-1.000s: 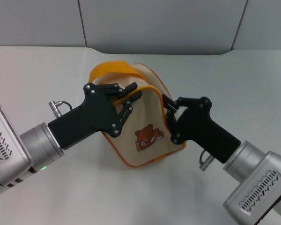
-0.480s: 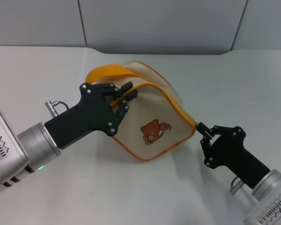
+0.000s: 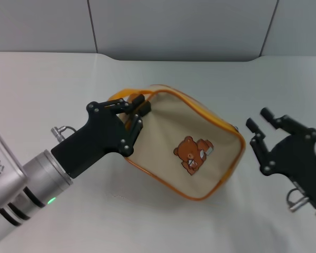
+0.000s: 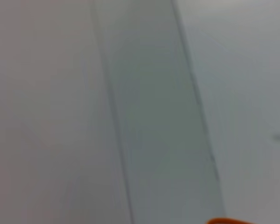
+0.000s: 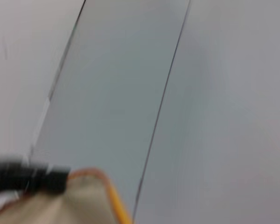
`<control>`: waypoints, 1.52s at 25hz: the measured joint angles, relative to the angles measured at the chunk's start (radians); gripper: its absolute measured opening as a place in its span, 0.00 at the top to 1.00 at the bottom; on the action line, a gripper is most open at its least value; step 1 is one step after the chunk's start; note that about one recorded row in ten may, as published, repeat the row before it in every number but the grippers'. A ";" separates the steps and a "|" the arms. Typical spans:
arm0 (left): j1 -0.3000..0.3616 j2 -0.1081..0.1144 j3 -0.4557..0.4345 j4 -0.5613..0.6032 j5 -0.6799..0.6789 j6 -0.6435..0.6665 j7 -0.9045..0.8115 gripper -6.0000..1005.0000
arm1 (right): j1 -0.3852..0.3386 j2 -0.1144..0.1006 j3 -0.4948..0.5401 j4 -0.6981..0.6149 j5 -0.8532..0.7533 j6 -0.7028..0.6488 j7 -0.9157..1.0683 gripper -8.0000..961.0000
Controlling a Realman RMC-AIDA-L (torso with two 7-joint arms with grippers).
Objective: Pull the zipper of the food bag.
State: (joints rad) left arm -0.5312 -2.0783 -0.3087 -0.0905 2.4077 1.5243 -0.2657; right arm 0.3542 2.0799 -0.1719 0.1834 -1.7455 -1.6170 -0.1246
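The food bag lies on the white table, cream with orange piping, its bear print facing up. My left gripper is shut on the bag's left end, beside the orange loop handle. My right gripper is open and empty, a short way to the right of the bag's right end and not touching it. The zipper runs along the far edge of the bag, its pull showing at the right corner. The right wrist view shows a corner of the bag with its piping.
The white table runs back to a grey panelled wall. A sliver of orange shows at the edge of the left wrist view. A dark blurred shape lies beside the bag's corner in the right wrist view.
My right gripper pulled away to the right from the bag's right end, then let go and opened. The bag stretched and swung right, lying flatter. My left gripper kept its hold.
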 joint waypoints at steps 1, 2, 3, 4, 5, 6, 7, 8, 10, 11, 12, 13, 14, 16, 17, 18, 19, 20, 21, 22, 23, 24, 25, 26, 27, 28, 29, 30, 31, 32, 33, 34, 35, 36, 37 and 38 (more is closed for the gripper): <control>0.017 0.000 -0.017 -0.020 0.000 -0.009 -0.019 0.89 | -0.001 -0.001 -0.004 -0.037 -0.010 -0.020 0.083 0.88; 0.044 0.000 -0.046 -0.057 0.000 -0.031 -0.070 0.89 | 0.005 0.000 -0.012 -0.166 -0.059 -0.066 0.342 0.78; 0.044 0.000 -0.046 -0.057 0.000 -0.031 -0.070 0.89 | 0.005 0.000 -0.012 -0.166 -0.059 -0.066 0.342 0.74; 0.055 0.000 -0.053 -0.068 0.000 -0.048 -0.091 0.89 | 0.012 0.000 -0.016 -0.232 -0.091 -0.081 0.462 0.70; 0.062 0.000 -0.054 -0.074 0.000 -0.065 -0.102 0.89 | 0.020 0.000 -0.023 -0.284 -0.120 -0.091 0.568 0.66; 0.067 0.000 -0.051 -0.078 0.004 -0.080 -0.107 0.89 | 0.030 -0.001 -0.033 -0.338 -0.149 -0.100 0.657 0.62; 0.069 0.000 -0.035 -0.073 0.017 -0.093 -0.105 0.89 | 0.057 -0.007 -0.077 -0.437 -0.213 -0.119 0.823 0.57; 0.069 0.000 -0.035 -0.073 0.017 -0.093 -0.105 0.89 | 0.057 -0.007 -0.077 -0.437 -0.213 -0.119 0.823 0.54; 0.074 0.002 -0.023 -0.069 0.032 -0.092 -0.112 0.89 | 0.082 -0.019 -0.136 -0.498 -0.257 -0.135 0.925 0.47; 0.077 0.004 -0.020 -0.069 0.040 -0.088 -0.120 0.89 | 0.095 -0.025 -0.167 -0.520 -0.273 -0.143 0.965 0.44; 0.080 0.008 -0.019 -0.066 0.063 -0.076 -0.137 0.89 | 0.117 -0.034 -0.228 -0.551 -0.296 -0.152 1.021 0.41; 0.080 0.008 -0.019 -0.066 0.063 -0.076 -0.137 0.89 | 0.117 -0.034 -0.228 -0.551 -0.296 -0.152 1.021 0.37; 0.079 0.009 -0.018 -0.060 0.083 -0.069 -0.143 0.89 | 0.129 -0.036 -0.261 -0.564 -0.303 -0.155 1.044 0.34; 0.075 0.011 -0.017 -0.040 0.129 -0.045 -0.160 0.86 | 0.144 -0.038 -0.311 -0.581 -0.309 -0.155 1.076 0.26; 0.070 0.012 -0.017 -0.017 0.152 -0.024 -0.176 0.83 | 0.155 -0.038 -0.346 -0.592 -0.310 -0.155 1.093 0.21; 0.070 0.012 -0.017 -0.017 0.152 -0.024 -0.176 0.81 | 0.155 -0.038 -0.346 -0.592 -0.310 -0.155 1.093 0.17; 0.068 0.012 -0.016 -0.002 0.164 -0.010 -0.182 0.78 | 0.163 -0.038 -0.359 -0.594 -0.313 -0.155 1.101 0.13; 0.066 0.012 -0.016 0.008 0.172 -0.001 -0.184 0.75 | 0.163 -0.038 -0.359 -0.594 -0.313 -0.155 1.101 0.13; 0.063 0.013 -0.016 0.020 0.182 0.012 -0.187 0.72 | 0.167 -0.038 -0.361 -0.595 -0.316 -0.156 1.104 0.13; 0.055 0.015 -0.014 0.059 0.204 0.045 -0.206 0.69 | 0.171 -0.038 -0.362 -0.598 -0.319 -0.157 1.110 0.13; 0.055 0.015 -0.014 0.059 0.204 0.045 -0.206 0.65 | 0.171 -0.038 -0.362 -0.598 -0.319 -0.157 1.110 0.13; 0.050 0.015 -0.012 0.082 0.211 0.061 -0.220 0.60 | 0.171 -0.038 -0.362 -0.601 -0.319 -0.157 1.111 0.13; 0.045 0.015 -0.010 0.106 0.218 0.076 -0.235 0.55 | 0.171 -0.038 -0.362 -0.604 -0.319 -0.158 1.111 0.13; 0.040 0.015 -0.006 0.129 0.222 0.094 -0.252 0.50 | 0.170 -0.038 -0.359 -0.608 -0.319 -0.158 1.112 0.13; 0.031 0.015 0.007 0.171 0.227 0.128 -0.284 0.45 | 0.170 -0.039 -0.354 -0.612 -0.319 -0.155 1.113 0.13; 0.031 0.015 0.007 0.171 0.227 0.128 -0.284 0.43 | 0.170 -0.039 -0.354 -0.612 -0.319 -0.155 1.113 0.13; 0.029 0.015 0.013 0.186 0.228 0.141 -0.292 0.40 | 0.169 -0.039 -0.353 -0.614 -0.318 -0.154 1.114 0.13; 0.026 0.015 0.020 0.197 0.228 0.153 -0.300 0.37 | 0.169 -0.039 -0.353 -0.615 -0.317 -0.153 1.115 0.13; 0.024 0.015 0.028 0.207 0.228 0.163 -0.303 0.34 | 0.169 -0.040 -0.353 -0.616 -0.317 -0.154 1.116 0.13; 0.020 0.015 0.039 0.219 0.229 0.177 -0.310 0.31 | 0.170 -0.041 -0.354 -0.617 -0.317 -0.155 1.120 0.13; 0.020 0.015 0.039 0.219 0.229 0.177 -0.310 0.28 | 0.170 -0.041 -0.354 -0.617 -0.317 -0.155 1.120 0.13; 0.019 0.015 0.046 0.223 0.229 0.181 -0.311 0.25 | 0.172 -0.041 -0.358 -0.618 -0.318 -0.154 1.124 0.13; 0.018 0.015 0.050 0.226 0.229 0.185 -0.312 0.24 | 0.172 -0.041 -0.358 -0.618 -0.318 -0.154 1.124 0.13; 0.018 0.015 0.057 0.228 0.229 0.189 -0.313 0.23 | 0.172 -0.041 -0.359 -0.618 -0.318 -0.154 1.125 0.13; 0.017 0.015 0.070 0.230 0.229 0.194 -0.313 0.22 | 0.172 -0.041 -0.360 -0.618 -0.318 -0.153 1.125 0.13; 0.015 0.015 0.080 0.231 0.229 0.196 -0.313 0.21 | 0.172 -0.041 -0.360 -0.618 -0.318 -0.153 1.125 0.13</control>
State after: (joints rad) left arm -0.5163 -2.0629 -0.2289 0.1407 2.6370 1.7204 -0.5783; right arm 0.5266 2.0385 -0.5321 -0.4350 -2.0639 -1.7699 1.0000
